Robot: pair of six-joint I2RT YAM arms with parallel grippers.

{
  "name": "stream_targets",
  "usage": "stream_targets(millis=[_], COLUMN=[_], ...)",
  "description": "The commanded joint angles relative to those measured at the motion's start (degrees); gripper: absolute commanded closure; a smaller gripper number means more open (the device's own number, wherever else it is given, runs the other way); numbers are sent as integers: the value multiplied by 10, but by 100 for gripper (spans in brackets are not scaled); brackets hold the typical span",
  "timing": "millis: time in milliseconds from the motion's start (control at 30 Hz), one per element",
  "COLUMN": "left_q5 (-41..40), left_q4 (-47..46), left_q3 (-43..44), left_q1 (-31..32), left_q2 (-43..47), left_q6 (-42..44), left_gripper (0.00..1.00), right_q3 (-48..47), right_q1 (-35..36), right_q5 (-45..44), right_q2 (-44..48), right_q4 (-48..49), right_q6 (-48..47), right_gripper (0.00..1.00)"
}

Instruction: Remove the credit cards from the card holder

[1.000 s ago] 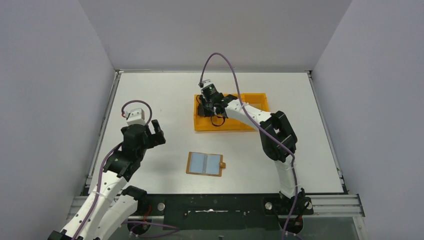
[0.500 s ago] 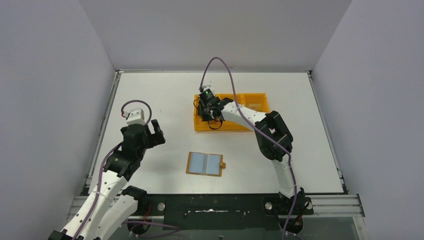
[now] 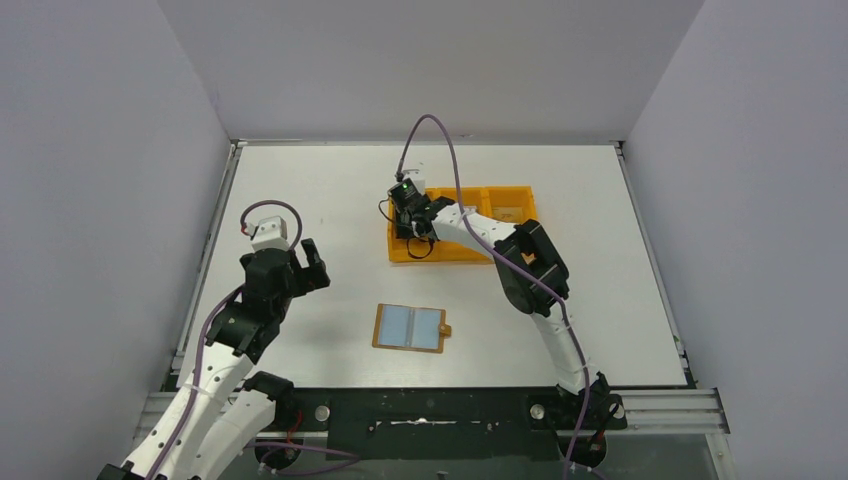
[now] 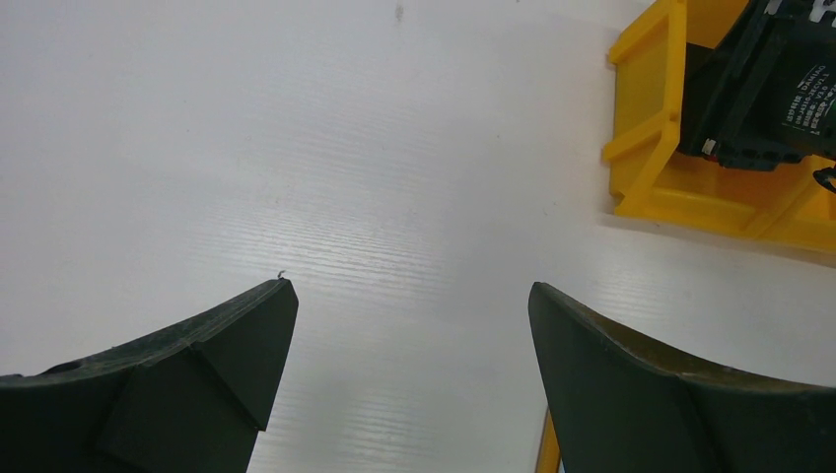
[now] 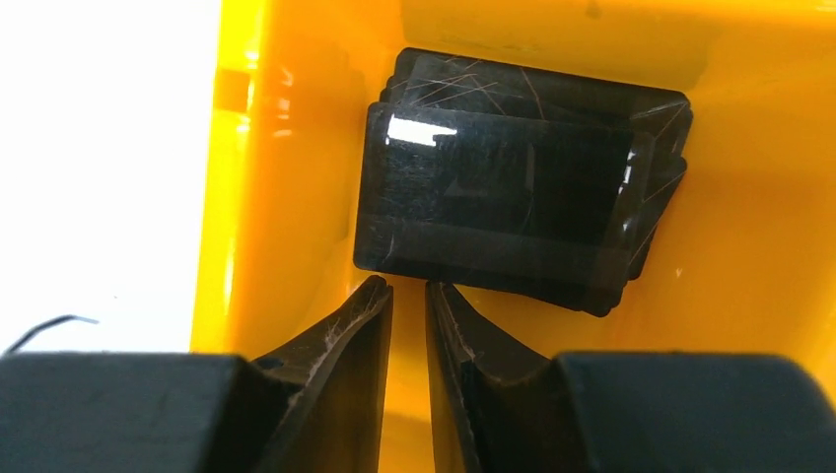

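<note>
The tan-brown bifold card holder (image 3: 410, 327) lies open on the white table (image 3: 300, 200), so its pockets are reachable. Dark plastic credit cards (image 5: 513, 177) lie stacked in the bright orange plastic tray (image 5: 296, 148). The right gripper (image 5: 408, 296) hangs above them, nearly closed and empty. The left gripper (image 4: 409, 325) waits wide open.

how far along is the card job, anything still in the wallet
Done: a stack of dark cards lies in the left end compartment of the orange tray. In hand: nothing visible; the right gripper hangs over that stack, jaws nearly shut with nothing between them, and the left gripper is open over bare table. Left: the wallet lies open showing grey-blue panels; whether those are cards or pockets I cannot tell.
</note>
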State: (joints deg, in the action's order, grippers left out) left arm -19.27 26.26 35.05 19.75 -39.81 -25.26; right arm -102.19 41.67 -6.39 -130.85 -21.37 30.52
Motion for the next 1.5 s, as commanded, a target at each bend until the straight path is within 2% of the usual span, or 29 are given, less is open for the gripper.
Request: stream_targets(millis=[0,400,700,900,1133,1233,1333,1467], left_q5=[1,5,10,15,20,21,19,6], left_q4=[-37,-37,-38,-40,-42,-43,-41,-36], left_q3=[6,6,7,6,5,6,8,12], left_q1=[-4,-4,-4,-4,-6,-7,-8,-9], left_q2=[2,0,-4,-5,-12,-16,-19,-15], left_q6=[2,3,3,5,6,6,7,3], left_gripper=[10,10,10,10,10,10,10,10], right_q3=[-21,-45,-60,5,93,159,220,283], right_q1=[-1,-13,-16,4,39,70,120,178], right_q5=[-45,-116,-106,-43,-73,-101,-165,-205], right_q2=[7,-6,-2,85,202,254,295,326], right_q4=[24,2,-18,43,27,16,-19,-51], right_q6=[20,124,143,78,57,73,121,193], right_gripper=[78,68,65,59,48,42,31,24])
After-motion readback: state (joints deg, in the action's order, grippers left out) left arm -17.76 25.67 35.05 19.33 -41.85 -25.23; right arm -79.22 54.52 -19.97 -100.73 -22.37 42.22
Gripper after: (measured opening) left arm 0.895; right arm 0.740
